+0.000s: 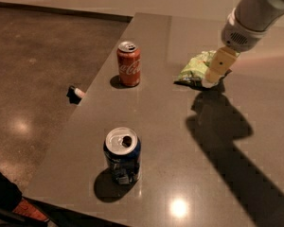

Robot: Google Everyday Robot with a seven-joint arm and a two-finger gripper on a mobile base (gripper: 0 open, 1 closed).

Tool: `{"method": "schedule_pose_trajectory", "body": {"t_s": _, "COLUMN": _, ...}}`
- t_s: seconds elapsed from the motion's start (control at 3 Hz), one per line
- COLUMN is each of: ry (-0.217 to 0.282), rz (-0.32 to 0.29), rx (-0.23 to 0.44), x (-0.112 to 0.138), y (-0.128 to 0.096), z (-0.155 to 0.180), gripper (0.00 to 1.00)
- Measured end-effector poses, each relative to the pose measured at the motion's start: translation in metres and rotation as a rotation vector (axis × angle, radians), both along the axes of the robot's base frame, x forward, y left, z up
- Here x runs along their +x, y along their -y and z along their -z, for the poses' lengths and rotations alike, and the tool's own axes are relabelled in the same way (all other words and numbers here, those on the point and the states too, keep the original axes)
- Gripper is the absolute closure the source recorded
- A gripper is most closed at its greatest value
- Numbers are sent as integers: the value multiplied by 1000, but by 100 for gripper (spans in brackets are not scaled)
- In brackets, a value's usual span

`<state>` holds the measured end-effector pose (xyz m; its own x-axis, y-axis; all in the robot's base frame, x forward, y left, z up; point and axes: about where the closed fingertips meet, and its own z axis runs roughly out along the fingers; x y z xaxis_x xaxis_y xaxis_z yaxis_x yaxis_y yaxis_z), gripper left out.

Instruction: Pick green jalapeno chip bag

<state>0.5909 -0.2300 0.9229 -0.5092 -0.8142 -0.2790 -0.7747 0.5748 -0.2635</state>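
The green jalapeno chip bag [194, 69] is a small crumpled light-green foil bag lying on the grey table [180, 141] at the back right. My gripper [216, 70] comes in from the upper right and hangs right over the bag's right end, its cream-coloured finger [217, 64] covering that part of the bag. The arm's shadow falls on the table in front of the bag.
A red soda can [128, 64] stands upright left of the bag. A blue soda can [122, 155] stands upright near the table's front edge. A small dark object [75, 93] lies on the floor left of the table.
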Motion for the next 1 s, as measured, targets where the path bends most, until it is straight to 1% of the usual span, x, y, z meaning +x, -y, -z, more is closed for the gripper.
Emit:
{"method": "schedule_pose_trajectory", "body": {"t_s": 0.33, "ry": -4, "rz": 32, "rx": 2, "x": 28, "y": -3, "z": 22, "gripper": 0}}
{"method": "schedule_pose_trajectory", "body": {"t_s": 0.67, "ry": -18, "rz": 34, "rx": -16, "x": 48, "y": -3, "z": 37, "gripper": 0}}
{"method": "schedule_pose_trajectory", "body": {"t_s": 1.0, "ry": -53, "rz": 20, "rx": -52, "x": 65, "y": 1, "z": 51, "gripper": 0}}
